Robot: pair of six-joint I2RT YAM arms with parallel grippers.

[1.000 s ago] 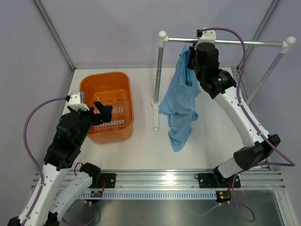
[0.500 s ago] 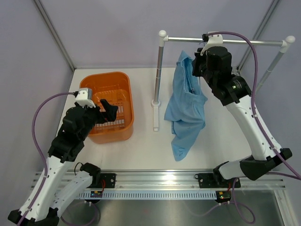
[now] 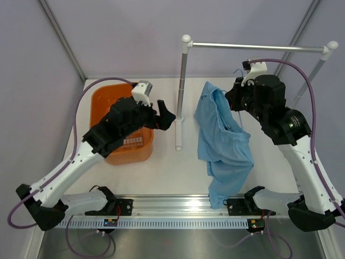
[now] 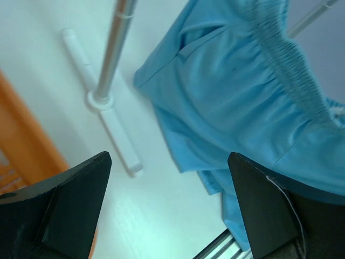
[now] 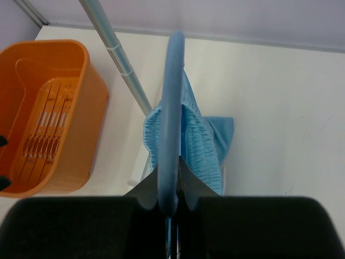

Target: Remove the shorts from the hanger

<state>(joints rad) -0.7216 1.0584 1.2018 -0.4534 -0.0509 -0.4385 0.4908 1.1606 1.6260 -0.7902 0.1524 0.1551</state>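
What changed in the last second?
The right gripper, shut on the hanger, carried it and the shorts away from the rail toward the near edge. The left gripper, open, swung from over the basket toward the shorts. Basket and rail stayed; the shorts remain on the hanger.

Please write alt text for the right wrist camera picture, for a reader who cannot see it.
The right pincer, shut, grips a light-blue hanger seen edge-on, with the blue shorts hanging on it below. To the left stand an orange basket and a silver post on the white table.
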